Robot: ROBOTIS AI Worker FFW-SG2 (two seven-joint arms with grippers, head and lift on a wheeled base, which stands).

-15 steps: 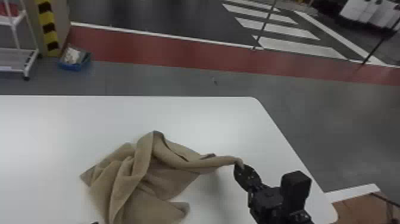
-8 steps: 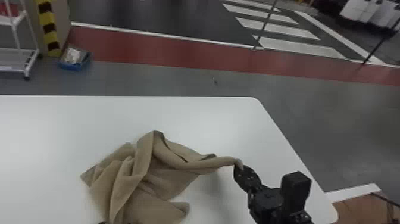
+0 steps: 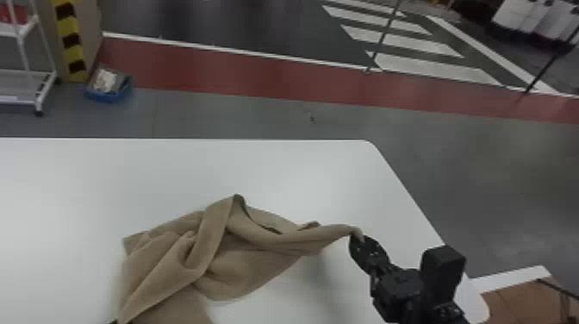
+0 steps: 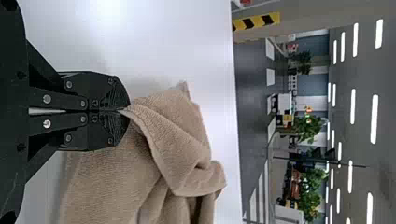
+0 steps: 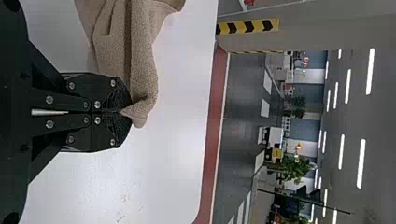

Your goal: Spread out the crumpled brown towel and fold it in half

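Past the table's far edge stretches grey floor (image 3: 474,181), crossed by a red band (image 3: 258,73) and, farther off, white crosswalk stripes (image 3: 431,64). Next in size comes the white table (image 3: 280,172), its far right corner rounded. Beyond it on the left stands a white wheeled rack (image 3: 26,51), just beside a post with yellow and black stripes (image 3: 71,41).

Smaller again, the brown towel (image 3: 254,254) lies crumpled on the near part of the table, left of centre in the head view. Thick folds cross one another over its middle, and one peaks at the far side (rather like a badly made collar). Toward the right it narrows into a twisted tongue that rises off the tabletop, with a soft shadow below.

On the floor near the rack sits a blue tub (image 3: 110,92) with something pale inside.

Smaller still are the two black grippers, each closed on the towel. The right gripper (image 3: 359,241) nips the tip of the raised tongue, and its wrist view shows a short flap poking out past the fingertips. The left gripper (image 3: 113,322) is a dark sliver at the head view's bottom edge; in its own wrist view, the left gripper (image 4: 122,111) pinches a thin edge of cloth between fingertips pressed together.
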